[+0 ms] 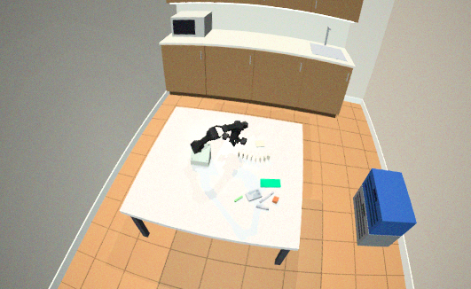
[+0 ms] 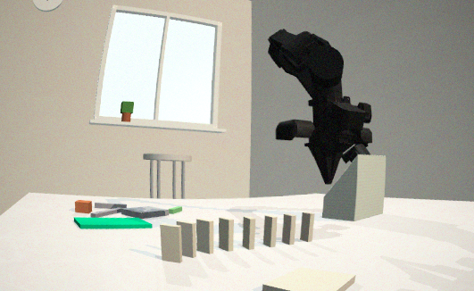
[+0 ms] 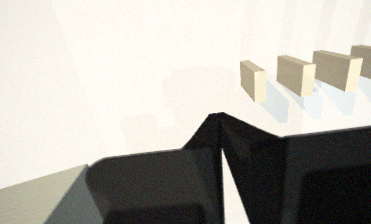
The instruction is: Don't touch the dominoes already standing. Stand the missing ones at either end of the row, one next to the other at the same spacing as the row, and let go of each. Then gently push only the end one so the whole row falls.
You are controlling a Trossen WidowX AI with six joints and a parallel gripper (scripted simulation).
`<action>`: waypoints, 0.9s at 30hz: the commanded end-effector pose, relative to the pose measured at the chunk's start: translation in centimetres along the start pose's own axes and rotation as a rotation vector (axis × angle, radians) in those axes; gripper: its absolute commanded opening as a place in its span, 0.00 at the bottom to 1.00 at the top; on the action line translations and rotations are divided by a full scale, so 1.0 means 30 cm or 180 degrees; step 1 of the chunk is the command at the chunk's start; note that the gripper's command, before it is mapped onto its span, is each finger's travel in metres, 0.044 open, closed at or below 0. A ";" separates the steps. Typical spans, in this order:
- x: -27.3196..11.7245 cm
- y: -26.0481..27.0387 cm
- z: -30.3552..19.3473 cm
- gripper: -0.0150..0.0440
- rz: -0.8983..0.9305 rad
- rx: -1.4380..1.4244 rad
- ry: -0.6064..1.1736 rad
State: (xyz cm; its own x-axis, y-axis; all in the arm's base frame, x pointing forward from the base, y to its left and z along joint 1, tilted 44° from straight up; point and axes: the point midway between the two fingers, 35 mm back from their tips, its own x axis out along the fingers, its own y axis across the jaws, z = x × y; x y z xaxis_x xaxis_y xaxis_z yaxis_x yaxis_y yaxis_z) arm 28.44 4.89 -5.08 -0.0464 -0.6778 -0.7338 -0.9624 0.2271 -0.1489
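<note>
Several beige dominoes stand upright in one row. The end domino nearest my gripper (image 2: 307,227) (image 3: 216,120) is upright, and so is the opposite end domino (image 2: 171,243). Spacing looks roughly even, though the two at that opposite end overlap in the exterior view. My gripper (image 2: 328,182) (image 3: 216,120) is shut and empty, its fingertips together, pointing down. It hangs above the table, beyond the near end of the row, and touches no domino. In the wrist view only part of the row shows, at upper right.
A grey-green wedge block (image 1: 200,157) (image 2: 370,187) (image 3: 41,192) stands close to the gripper. A flat cream slab (image 1: 260,144) (image 2: 311,278) lies beside the row. A green slab (image 1: 270,183) (image 2: 112,223), an orange block (image 1: 276,199) (image 2: 83,206) and grey pieces lie on the row's other side.
</note>
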 end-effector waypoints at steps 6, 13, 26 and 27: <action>-0.002 -0.004 -0.002 0.25 -0.0018 -0.0001 -0.0002; 0.259 -0.004 -0.007 0.25 -0.0021 -0.0001 0.0008; 0.266 -0.039 -0.005 0.25 -0.0023 0.0000 0.0009; 0.266 -0.044 -0.005 0.25 -0.0023 0.0001 0.0008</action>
State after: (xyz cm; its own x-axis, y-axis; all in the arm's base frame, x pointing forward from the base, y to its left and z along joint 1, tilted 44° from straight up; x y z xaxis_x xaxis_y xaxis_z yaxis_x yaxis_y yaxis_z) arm 28.67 -0.76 -10.59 -0.0412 -0.6783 -0.7337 -0.9621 0.2252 -0.1541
